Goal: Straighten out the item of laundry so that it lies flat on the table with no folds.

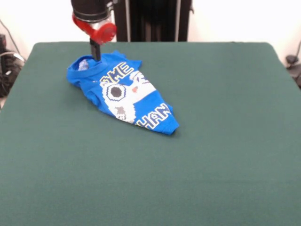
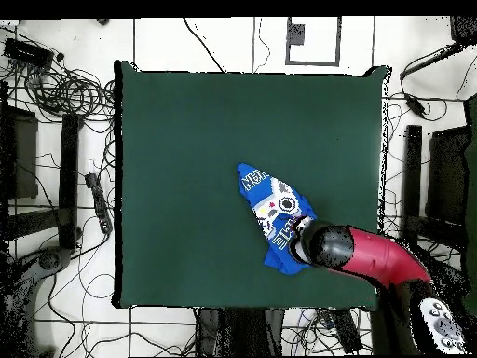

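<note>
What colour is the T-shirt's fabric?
Bright blue, with a white-grey pixel print and yellow-outlined letters on the T-shirt; the front view shows it best.

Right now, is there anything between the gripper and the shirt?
Nothing: in the front view the gripper is over the collar end of the shirt with no gap showing. The overhead view hides any contact under the arm.

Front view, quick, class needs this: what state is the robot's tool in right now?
Tool: over the collar end of the blue T-shirt; closed.
</note>
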You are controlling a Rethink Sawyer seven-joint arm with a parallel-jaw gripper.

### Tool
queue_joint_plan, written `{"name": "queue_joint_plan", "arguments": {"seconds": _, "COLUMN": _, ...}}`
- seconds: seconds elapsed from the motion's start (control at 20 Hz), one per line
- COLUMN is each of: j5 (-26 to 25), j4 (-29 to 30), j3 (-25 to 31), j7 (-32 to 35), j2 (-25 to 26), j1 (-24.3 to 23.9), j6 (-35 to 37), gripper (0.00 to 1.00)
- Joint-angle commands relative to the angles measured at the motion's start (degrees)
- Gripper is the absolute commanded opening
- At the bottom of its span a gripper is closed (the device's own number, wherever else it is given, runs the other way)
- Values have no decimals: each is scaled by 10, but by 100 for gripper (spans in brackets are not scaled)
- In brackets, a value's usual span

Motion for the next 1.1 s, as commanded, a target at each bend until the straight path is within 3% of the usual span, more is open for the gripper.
{"name": "queue_joint_plan", "arguments": {"seconds": 0.05, "j5": 70, "j4": -51, "j3": 10, "j7": 107, "j2": 42, "j1": 66, "j6": 75, "gripper": 0}}
{"name": "queue_joint_plan", "arguments": {"seconds": 0.3, "j5": 106, "j4": -56, "j3": -7, "j7": 131, "j2": 52, "j1": 100, "j6": 71, "gripper": 0}}
{"name": "queue_joint_plan", "arguments": {"seconds": 0.8, "j5": 153, "j4": -133, "j3": -82, "j7": 181, "j2": 175, "j1": 188, "j6": -5, "gripper": 0}}
{"name": "queue_joint_plan", "arguments": {"seconds": 1.1, "j5": 209, "j4": -157, "j3": -125, "j7": 206, "j2": 224, "j1": 204, "j6": -12, "gripper": 0}}
